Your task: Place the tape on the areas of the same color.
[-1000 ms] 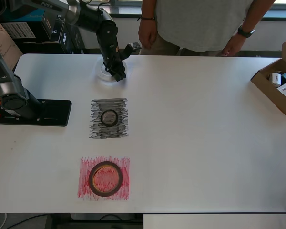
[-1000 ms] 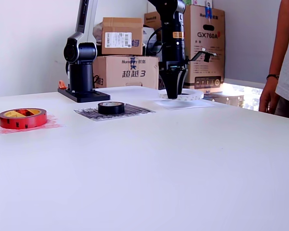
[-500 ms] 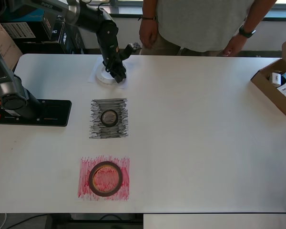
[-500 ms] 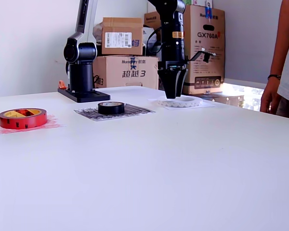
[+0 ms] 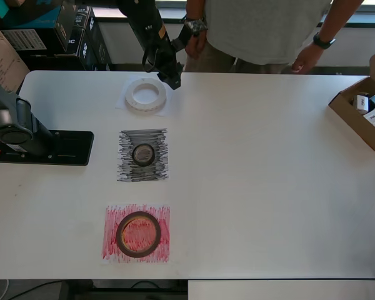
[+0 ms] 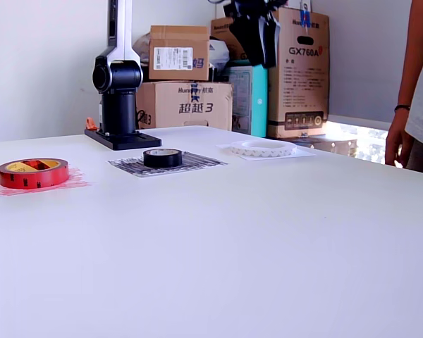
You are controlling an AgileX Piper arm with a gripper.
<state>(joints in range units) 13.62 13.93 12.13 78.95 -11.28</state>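
White tape (image 5: 145,95) sits on its white paper patch (image 5: 126,104), black roll (image 5: 143,154) on black scribble (image 5: 142,155), red roll (image 5: 138,234) on red (image 5: 136,233) — colours match — your claw (image 5: 172,77) hangs empty above, spread or pressed together I cannot tell

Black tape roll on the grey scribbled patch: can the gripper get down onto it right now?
Probably yes. The small black tape roll sits alone on the grey scribbled patch, nothing above or beside it. The gripper hangs raised over the table's far edge, past the white tape ring, holding nothing visible.
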